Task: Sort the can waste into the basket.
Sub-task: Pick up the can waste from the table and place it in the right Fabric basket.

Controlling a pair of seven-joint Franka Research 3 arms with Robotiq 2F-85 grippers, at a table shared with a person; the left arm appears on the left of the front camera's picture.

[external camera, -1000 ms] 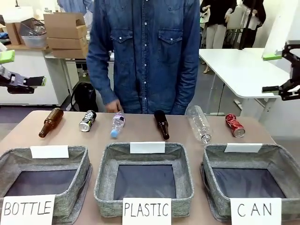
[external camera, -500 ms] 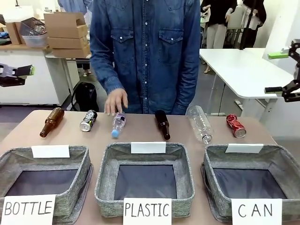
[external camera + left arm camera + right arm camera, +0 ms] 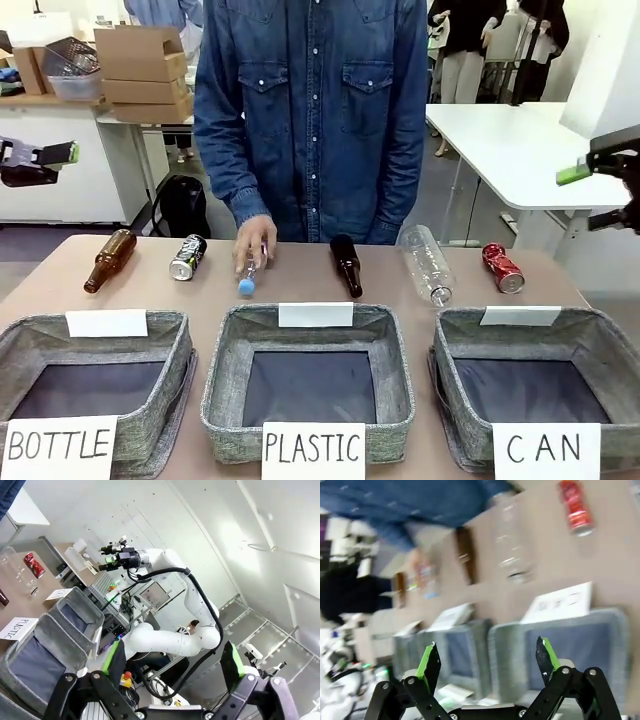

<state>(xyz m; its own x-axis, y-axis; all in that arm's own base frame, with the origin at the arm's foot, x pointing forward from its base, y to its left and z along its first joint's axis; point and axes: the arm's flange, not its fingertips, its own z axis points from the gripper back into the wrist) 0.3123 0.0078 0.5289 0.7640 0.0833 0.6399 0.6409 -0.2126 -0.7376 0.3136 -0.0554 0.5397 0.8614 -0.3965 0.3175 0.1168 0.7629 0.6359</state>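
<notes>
The shiny red metal can [image 3: 501, 268] lies on its side on the brown worktop [image 3: 300, 281], right of centre. Its long axis slants toward the grey woven "CAN" basket [image 3: 590, 322] just below. The right gripper [image 3: 600, 195], spread and empty, hovers up and right of it. It is far nearer than the left gripper [image 3: 45, 165], which is also spread.

Both cans on their sides, outside the basket.
I see the red can [image 3: 501, 268] lying far right, just behind the grey "CAN" basket [image 3: 590, 318]; the black-and-silver can [image 3: 187, 257] lies far left, well apart from it.
</notes>
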